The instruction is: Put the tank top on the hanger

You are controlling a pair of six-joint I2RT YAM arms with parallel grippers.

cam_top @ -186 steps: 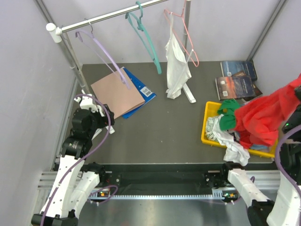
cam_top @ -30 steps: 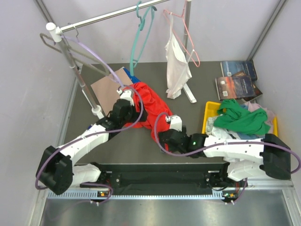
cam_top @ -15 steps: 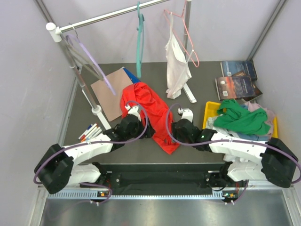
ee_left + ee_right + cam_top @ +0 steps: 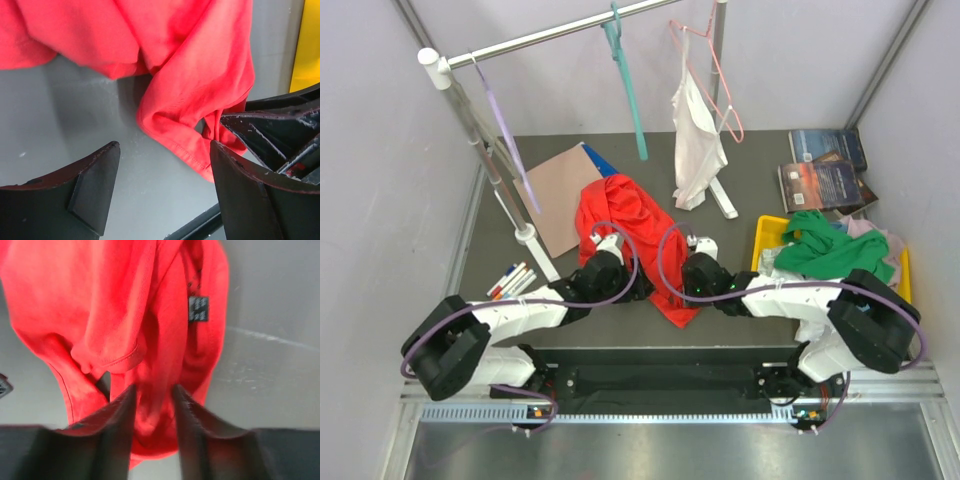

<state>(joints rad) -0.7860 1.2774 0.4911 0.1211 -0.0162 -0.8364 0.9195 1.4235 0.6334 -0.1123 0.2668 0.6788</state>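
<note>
Barely begun: my right claw (image 4: 153,390) pinches the tank top (image 4: 625,215), heaped on the counter (image 4: 740,170). My left claw (image 4: 164,150) gapes empty. The hanger (image 4: 628,90) hangs bare at twelve o'clock.

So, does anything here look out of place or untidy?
Yes. The red tank top lies crumpled and folded over itself on the table, not spread flat. The green garment drapes over the rim of the yellow bin. The teal hanger hangs slanted on the rail.
</note>
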